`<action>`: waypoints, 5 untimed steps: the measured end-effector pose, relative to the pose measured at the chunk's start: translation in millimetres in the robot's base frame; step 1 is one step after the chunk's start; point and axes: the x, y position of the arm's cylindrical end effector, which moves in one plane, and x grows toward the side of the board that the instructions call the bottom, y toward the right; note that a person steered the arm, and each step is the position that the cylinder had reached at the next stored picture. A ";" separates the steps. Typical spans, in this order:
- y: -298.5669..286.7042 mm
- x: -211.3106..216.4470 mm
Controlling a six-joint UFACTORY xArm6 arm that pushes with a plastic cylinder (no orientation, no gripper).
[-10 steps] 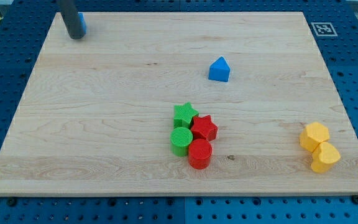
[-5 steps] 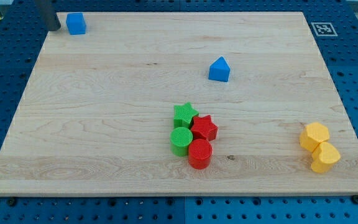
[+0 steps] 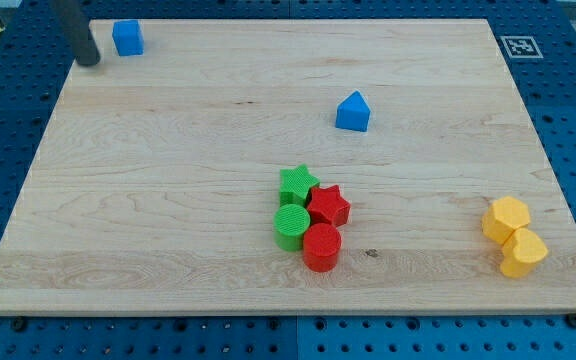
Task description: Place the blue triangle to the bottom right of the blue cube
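Observation:
The blue cube (image 3: 127, 37) sits at the top left corner of the wooden board (image 3: 168, 200). The blue triangle (image 3: 352, 111) lies right of the middle, in the upper half, far to the right of and below the cube. My tip (image 3: 89, 60) is at the board's top left edge, just left of and slightly below the blue cube, a small gap apart from it.
A green star (image 3: 297, 184), red star (image 3: 329, 206), green cylinder (image 3: 291, 226) and red cylinder (image 3: 321, 246) cluster at lower middle. Two yellow blocks (image 3: 513, 235) sit at the lower right. A marker tag (image 3: 518, 46) is at the top right corner.
My tip moved left off the blue cube's front to its left side, then moved a little toward the board's bottom edge. The cube, half hidden before, now shows fully. The other blocks have not moved.

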 end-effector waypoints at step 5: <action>366.2 146.2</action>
